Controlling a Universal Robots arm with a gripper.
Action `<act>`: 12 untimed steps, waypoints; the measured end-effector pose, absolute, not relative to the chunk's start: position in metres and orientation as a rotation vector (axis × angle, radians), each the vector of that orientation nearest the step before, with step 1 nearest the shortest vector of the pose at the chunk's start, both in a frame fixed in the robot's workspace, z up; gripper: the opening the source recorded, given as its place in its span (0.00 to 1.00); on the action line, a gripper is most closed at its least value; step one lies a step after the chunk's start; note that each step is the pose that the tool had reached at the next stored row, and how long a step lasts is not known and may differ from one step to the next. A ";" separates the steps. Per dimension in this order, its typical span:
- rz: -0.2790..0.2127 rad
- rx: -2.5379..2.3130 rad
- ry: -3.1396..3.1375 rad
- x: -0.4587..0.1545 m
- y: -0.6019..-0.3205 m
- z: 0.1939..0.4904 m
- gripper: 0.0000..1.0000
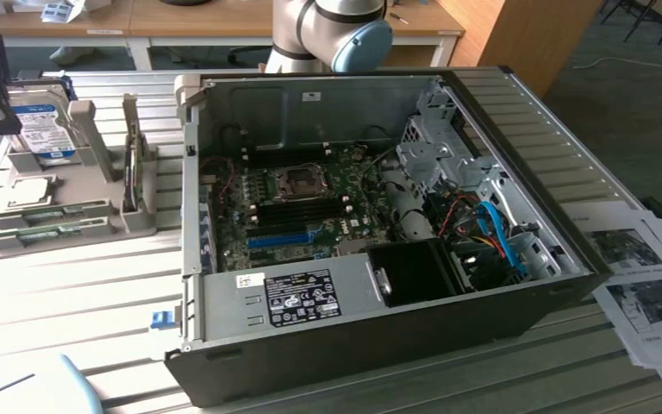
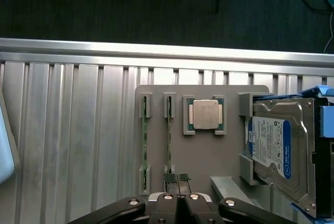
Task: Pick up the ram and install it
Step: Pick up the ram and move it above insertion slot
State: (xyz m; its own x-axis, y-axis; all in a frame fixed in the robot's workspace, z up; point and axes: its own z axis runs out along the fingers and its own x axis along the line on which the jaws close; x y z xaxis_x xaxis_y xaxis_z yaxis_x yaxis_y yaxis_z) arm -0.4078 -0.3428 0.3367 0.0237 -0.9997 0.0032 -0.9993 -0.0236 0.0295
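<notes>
Over the gray holder tray [image 2: 209,145], the gripper [image 2: 177,178] was mostly cut off by the frame edge; just the black linkage and two ribbed pads [image 2: 171,178] showed. The pads were pressed together with nothing between them, right at one end of the ram [image 2: 169,135]; contact couldn't be made out. The ram stood on edge in gray end clips, so it read as a thin green line, chips not visible. A second stick [image 2: 144,140] stood parallel just beside it, and the CPU [image 2: 204,114] lay on the ram's other side. The hard drive [image 2: 276,151] was partly cropped. At the exterior view's left middle, both sticks were hard to tell apart in the tray, well apart from the open PC case [image 1: 423,336] at centre. The motherboard slots [image 1: 296,207] were dark and hard to separate. The arm [image 1: 331,34] was cropped at top centre.
</notes>
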 end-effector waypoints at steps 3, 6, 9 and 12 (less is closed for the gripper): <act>-0.029 2.231 -2.179 -0.408 -0.343 0.334 0.09; -0.029 2.231 -2.179 -0.408 -0.343 0.330 0.09; -0.029 2.231 -2.178 -0.408 -0.343 0.327 0.09; -0.028 2.231 -2.179 -0.408 -0.343 0.322 0.09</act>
